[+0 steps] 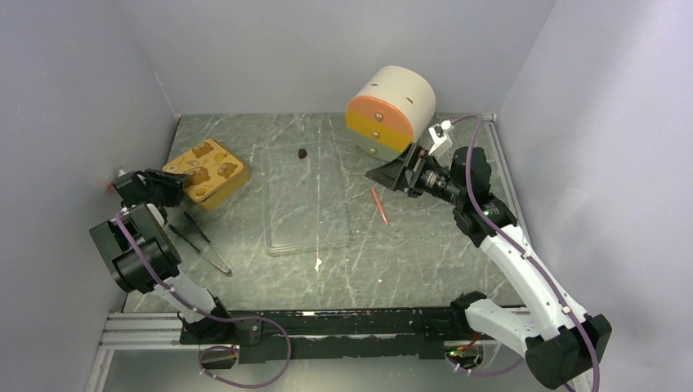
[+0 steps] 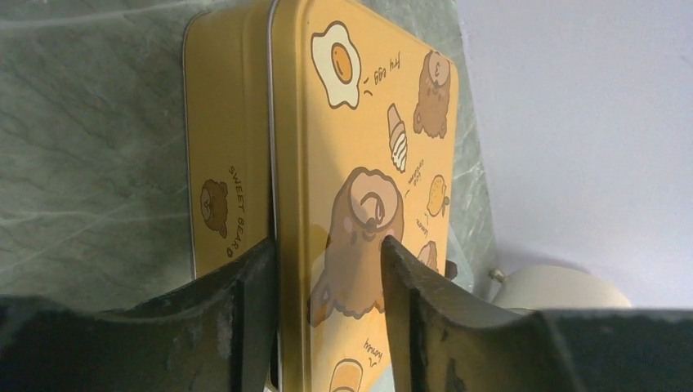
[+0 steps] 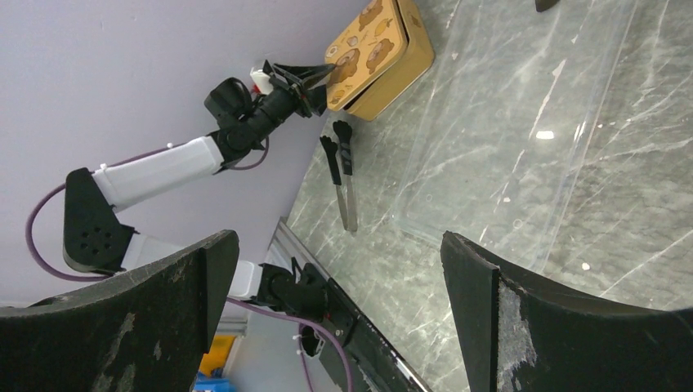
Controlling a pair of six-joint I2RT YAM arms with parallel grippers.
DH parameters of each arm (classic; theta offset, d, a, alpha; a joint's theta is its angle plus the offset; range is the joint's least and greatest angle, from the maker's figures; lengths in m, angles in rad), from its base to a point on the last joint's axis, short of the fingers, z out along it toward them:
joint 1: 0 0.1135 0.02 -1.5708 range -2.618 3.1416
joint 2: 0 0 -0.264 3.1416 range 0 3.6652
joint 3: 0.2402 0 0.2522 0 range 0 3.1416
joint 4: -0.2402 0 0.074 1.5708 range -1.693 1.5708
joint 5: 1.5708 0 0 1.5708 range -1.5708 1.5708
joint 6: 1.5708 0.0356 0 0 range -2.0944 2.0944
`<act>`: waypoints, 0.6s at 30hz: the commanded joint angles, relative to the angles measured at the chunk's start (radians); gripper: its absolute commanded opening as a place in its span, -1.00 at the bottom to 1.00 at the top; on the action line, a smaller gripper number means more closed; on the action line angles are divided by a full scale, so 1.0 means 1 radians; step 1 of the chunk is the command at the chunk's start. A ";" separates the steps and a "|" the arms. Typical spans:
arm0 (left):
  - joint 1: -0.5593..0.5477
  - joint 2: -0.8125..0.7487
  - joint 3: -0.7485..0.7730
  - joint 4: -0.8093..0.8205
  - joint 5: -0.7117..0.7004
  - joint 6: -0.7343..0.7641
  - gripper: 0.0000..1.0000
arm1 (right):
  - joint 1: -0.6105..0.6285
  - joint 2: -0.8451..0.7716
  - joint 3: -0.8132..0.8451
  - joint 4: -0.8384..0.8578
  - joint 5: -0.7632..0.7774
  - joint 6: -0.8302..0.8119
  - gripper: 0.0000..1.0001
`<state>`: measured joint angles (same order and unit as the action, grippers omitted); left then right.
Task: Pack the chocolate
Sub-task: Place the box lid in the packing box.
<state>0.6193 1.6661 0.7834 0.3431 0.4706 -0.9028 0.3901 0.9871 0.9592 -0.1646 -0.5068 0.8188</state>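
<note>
packing looks barely begun: you have one dark chocolate [image 1: 301,153] loose on the clear tray, well apart from the one yellow tin [image 1: 214,167], whose lid looks on; one white speck [image 1: 318,263] lies by the one clear tray [image 1: 309,212] (too small to name); one orange stick [image 1: 380,206]; your left tool [image 2: 327,243] straddles the tin's lid edge, grip unclear; your right tool [image 3: 335,241] gapes wide, empty.

I see yellow bear-print tin [image 1: 206,172], lid on, near far left corner of desk [image 1: 425,261]. One pair of black-tipped tongs lies nearer, by left edge. Clear flat tray [image 1: 309,204] at desk middle; orange-red stick [image 1: 379,205] right of it. Cream drum [image 1: 391,110] with orange-yellow face at far edge.
</note>
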 commanded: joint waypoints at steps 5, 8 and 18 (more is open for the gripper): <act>0.008 -0.037 0.100 -0.245 -0.150 0.140 0.30 | 0.004 -0.010 0.029 0.037 -0.006 0.002 1.00; 0.007 -0.021 0.139 -0.327 -0.176 0.166 0.38 | 0.004 -0.010 0.029 0.037 -0.006 0.005 1.00; 0.001 -0.023 0.217 -0.502 -0.282 0.273 0.45 | 0.005 -0.004 0.021 0.061 -0.021 0.027 1.00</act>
<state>0.6117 1.6463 0.9657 -0.0040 0.3218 -0.7204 0.3901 0.9871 0.9592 -0.1642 -0.5079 0.8280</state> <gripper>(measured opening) 0.716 0.997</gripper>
